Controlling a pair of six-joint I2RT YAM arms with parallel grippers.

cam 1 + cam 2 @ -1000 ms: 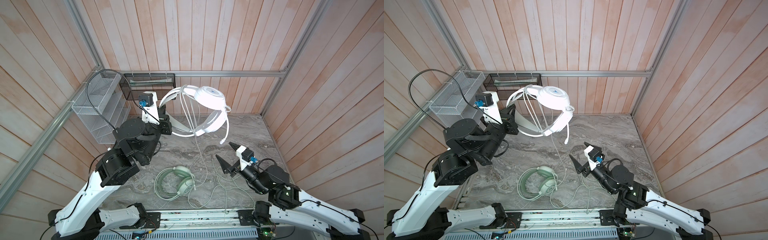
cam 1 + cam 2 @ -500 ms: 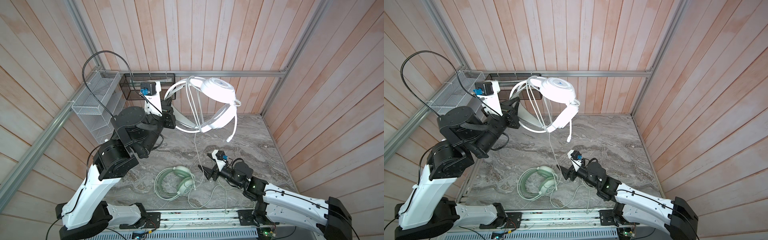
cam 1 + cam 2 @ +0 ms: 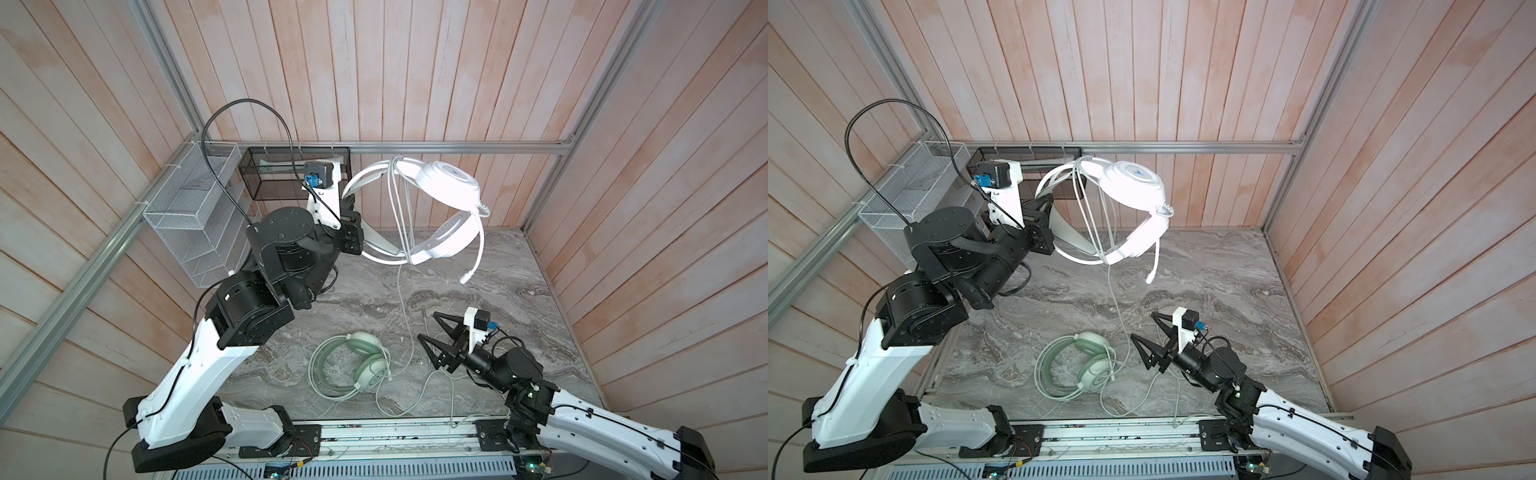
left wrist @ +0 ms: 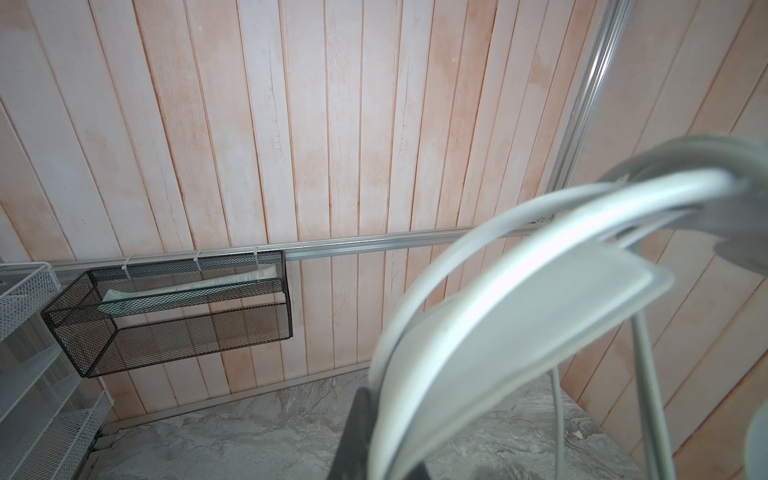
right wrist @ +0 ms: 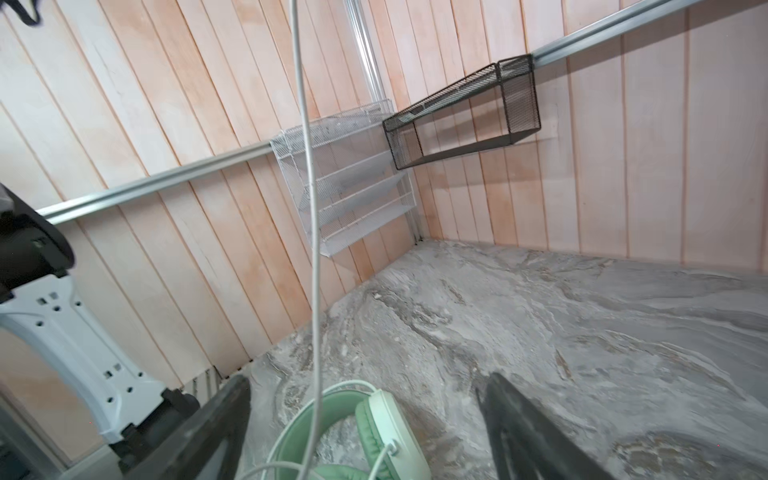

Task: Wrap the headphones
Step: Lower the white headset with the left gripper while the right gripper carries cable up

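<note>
Since a second ago the left arm has carried the white headset (image 3: 446, 183) higher and further out, while the right hand (image 3: 426, 325) dipped towards the counter (image 3: 498, 270) and has drawn back again. The white headset (image 3: 1133, 183) now hangs in the air, well above and beyond the right hand (image 3: 1143, 325). It is pinched by its headband (image 4: 519, 332) in the left hand (image 3: 359, 232), whose jaws are fully closed on the band. Several turns of its cable (image 3: 401, 299) already run across the frame between band and earcup. From there one long strand drops straight down and passes just in front of the right hand's fingertips. The right hand stands wide open and empty; in its wrist view the cable (image 5: 309, 166) hangs between the two spread fingers' lines but is not gripped. Below and just beside that hand, the rest of the strand lies in loose curls on the counter. The mint green headset (image 3: 365, 365) also rests flat there, its own thin lead sprawled around it. By my reckoning the white one is partly wound, with a good length left. The green one has not been started, so well under half the job is done.
</note>
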